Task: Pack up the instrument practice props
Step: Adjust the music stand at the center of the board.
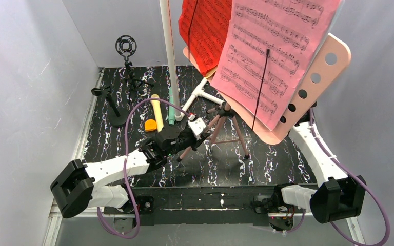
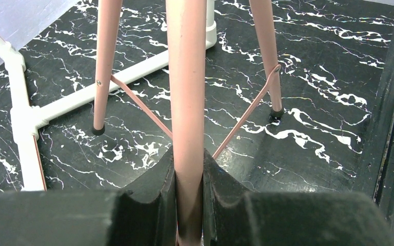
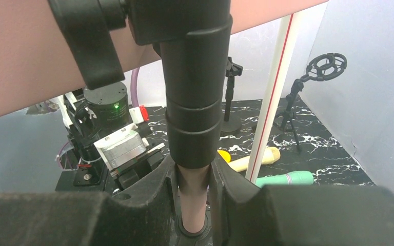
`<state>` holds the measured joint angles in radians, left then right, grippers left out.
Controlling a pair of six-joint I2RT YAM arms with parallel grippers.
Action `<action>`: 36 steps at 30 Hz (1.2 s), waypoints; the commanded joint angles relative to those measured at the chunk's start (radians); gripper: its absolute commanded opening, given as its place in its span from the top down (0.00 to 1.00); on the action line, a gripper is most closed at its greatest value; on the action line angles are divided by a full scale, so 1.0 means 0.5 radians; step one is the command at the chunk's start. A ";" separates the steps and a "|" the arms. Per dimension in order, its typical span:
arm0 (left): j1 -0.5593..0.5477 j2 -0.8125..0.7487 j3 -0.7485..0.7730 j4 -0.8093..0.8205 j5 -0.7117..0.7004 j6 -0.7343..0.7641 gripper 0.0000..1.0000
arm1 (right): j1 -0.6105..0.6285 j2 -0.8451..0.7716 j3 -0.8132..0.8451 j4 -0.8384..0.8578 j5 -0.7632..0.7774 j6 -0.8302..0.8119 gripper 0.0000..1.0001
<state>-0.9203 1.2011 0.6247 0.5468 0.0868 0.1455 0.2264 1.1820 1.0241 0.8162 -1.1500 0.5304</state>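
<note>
The pink hole-punched music stand [image 1: 324, 65] stands tilted on its tripod legs [image 1: 238, 137]. Pink sheet music [image 1: 272, 54] lies on its desk, with a red folder [image 1: 202, 28] behind. My left gripper [image 1: 192, 141] [image 2: 189, 179] is shut on one pink tripod leg [image 2: 187, 102]. My right gripper [image 3: 192, 192] is shut on the stand's pink pole [image 3: 192, 187], just under its black collar [image 3: 194, 107]. In the top view the desk hides that gripper. A yellow microphone [image 1: 157, 114] [image 3: 256, 160] and a mint-green microphone [image 1: 171, 110] [image 3: 286, 179] lie on the mat.
A white plastic pipe frame [image 1: 170, 56] [image 2: 25, 113] [image 3: 273, 97] rises beside the tripod, its base bars on the black marbled mat [image 1: 267, 164]. Two black microphone stands [image 1: 126, 51] [image 1: 112, 105] stand at the back left. Grey walls close in on three sides.
</note>
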 commanded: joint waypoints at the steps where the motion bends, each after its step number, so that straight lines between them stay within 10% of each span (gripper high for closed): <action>1: -0.009 0.019 -0.068 0.053 -0.123 -0.003 1.00 | 0.014 -0.003 0.017 0.026 0.145 -0.141 0.99; 12: -0.009 0.133 -0.187 0.114 -0.247 -0.106 1.00 | 0.090 -0.006 -0.081 -0.198 0.106 -0.347 0.97; 23: -0.009 0.142 -0.259 0.118 -0.287 -0.198 1.00 | 0.056 -0.105 -0.099 -0.503 0.109 -0.574 0.42; 36: -0.009 0.119 -0.288 0.118 -0.228 -0.248 0.95 | -0.020 -0.296 -0.188 -1.054 0.076 -0.967 0.24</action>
<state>-0.9325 1.2594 0.5259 0.7357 0.0025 0.0471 0.2314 1.0855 0.9466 0.4412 -1.1023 0.1825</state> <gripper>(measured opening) 0.147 0.740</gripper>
